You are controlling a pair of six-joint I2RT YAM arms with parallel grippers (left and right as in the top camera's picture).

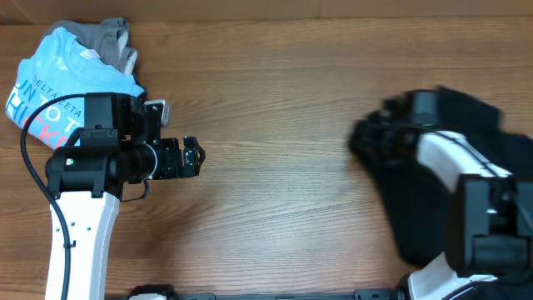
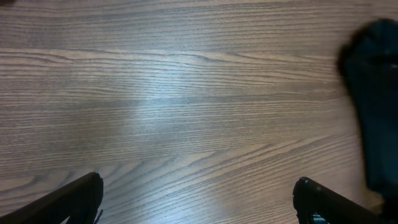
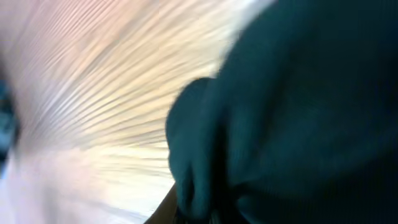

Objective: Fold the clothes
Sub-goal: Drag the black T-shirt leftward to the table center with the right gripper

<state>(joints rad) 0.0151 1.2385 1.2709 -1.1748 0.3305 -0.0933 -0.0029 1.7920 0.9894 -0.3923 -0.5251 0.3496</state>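
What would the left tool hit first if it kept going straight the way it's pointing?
Bare wooden table lies ahead of the left tool; what it would hit first can't be told, since its height is unclear.

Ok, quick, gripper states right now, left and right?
Left gripper: open, holding nothing.
Right gripper: closed, apparently holding cloth; it is blurred and up against the black T-shirt.

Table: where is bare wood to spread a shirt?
The table is bare down the middle, between the left gripper and the black shirt. Crowded: far left corner, blue shirt and grey garment; right side, black shirt.
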